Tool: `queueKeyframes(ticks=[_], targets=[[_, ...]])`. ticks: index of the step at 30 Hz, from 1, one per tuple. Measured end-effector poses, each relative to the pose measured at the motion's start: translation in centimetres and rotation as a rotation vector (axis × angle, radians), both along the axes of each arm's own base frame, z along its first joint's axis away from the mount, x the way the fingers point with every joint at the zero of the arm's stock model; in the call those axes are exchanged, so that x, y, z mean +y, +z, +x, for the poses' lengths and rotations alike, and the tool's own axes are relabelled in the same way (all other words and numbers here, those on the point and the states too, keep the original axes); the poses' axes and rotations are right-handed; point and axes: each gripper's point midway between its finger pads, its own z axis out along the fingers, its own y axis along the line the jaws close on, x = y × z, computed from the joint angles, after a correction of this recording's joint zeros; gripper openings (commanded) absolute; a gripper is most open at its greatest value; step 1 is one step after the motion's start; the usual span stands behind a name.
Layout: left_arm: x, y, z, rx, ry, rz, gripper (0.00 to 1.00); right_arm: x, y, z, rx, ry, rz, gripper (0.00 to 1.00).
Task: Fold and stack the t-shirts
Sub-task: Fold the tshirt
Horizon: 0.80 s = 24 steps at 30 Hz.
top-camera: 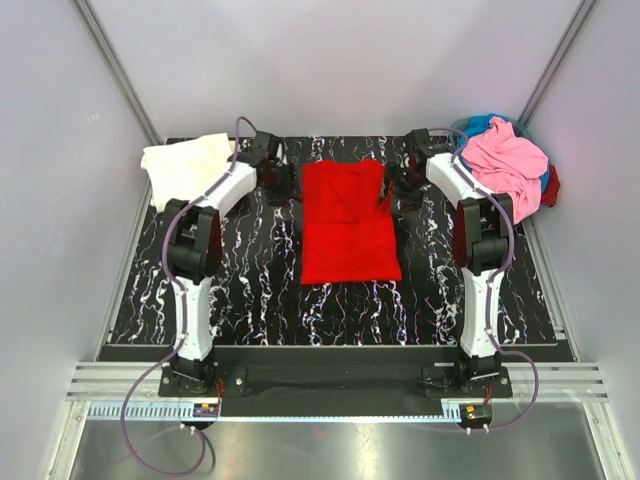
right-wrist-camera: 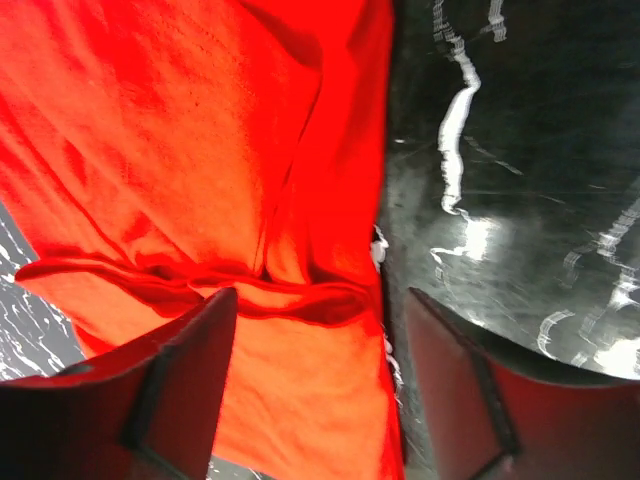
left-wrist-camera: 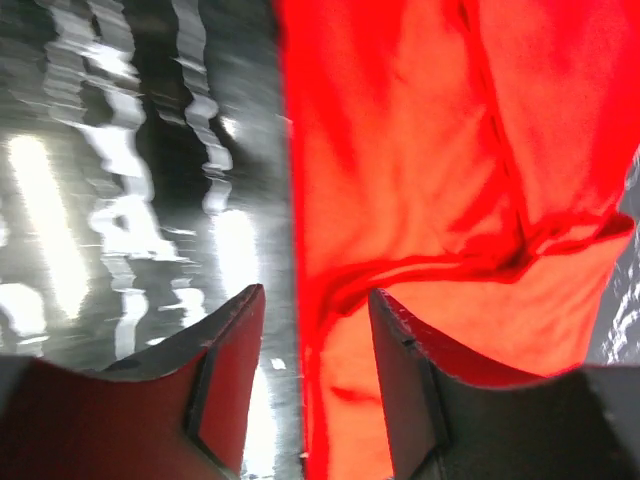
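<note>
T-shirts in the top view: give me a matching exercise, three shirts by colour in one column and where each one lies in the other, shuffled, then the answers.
Column one:
1. red t-shirt
2. cream t-shirt
3. pink t-shirt

Column two:
A. far right corner
B. centre
C. far left corner

Pairs: 1-B, 2-C, 3-A

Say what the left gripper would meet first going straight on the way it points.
Probably the left edge of the red shirt, lying between the open fingers of the left gripper; one finger would hit the table. Depth unclear.
</note>
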Motion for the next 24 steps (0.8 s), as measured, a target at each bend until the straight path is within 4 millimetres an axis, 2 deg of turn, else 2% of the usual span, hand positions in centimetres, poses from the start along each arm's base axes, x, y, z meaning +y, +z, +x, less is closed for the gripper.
queueKeyframes(ticks=[2, 4, 6, 10, 12, 14, 16, 20, 22, 24], targets=[[1.4, 0.9, 0.3, -0.017, 0.026, 0.013, 0.55, -0.5, 0.9, 0.0, -0.014, -0.012, -0.007, 0.84], [1.9, 1.6, -0.8, -0.038, 0.033, 0.012, 0.57, -0.9, 1.9, -1.0, -0.026, -0.018, -0.011, 0.86], [2.2, 2.1, -4.2, -0.022, 0.024, 0.012, 0.58, -1.3, 2.8, -3.3, -0.03, -0.028, -0.01, 0.87], [2.8, 3.1, -11.7, -0.013, 0.017, -0.03, 0.59, -2.1, 5.4, -9.8, -0.055, -0.053, 0.027, 0.83], [2.9, 3.0, -14.4, -0.03, 0.017, -0.067, 0.58, -2.1, 5.9, -12.6, -0.07, -0.058, 0.066, 0.79], [3.1, 1.9, -16.8, -0.02, 0.024, -0.088, 0.58, -2.1, 5.2, -14.8, -0.055, -0.064, 0.093, 0.74], [3.1, 0.4, -18.5, 0.004, 0.031, -0.096, 0.58, -1.9, 3.5, -16.4, -0.018, -0.067, 0.115, 0.67], [2.8, -2.9, -21.6, 0.062, 0.035, -0.116, 0.57, -1.6, -0.5, -19.0, 0.088, -0.079, 0.139, 0.66], [2.9, -4.0, -22.7, 0.091, 0.044, -0.123, 0.57, -1.5, -1.8, -19.8, 0.126, -0.085, 0.146, 0.65], [2.9, -4.4, -22.9, 0.096, 0.054, -0.13, 0.56, -1.5, -2.6, -20.0, 0.143, -0.091, 0.15, 0.63]])
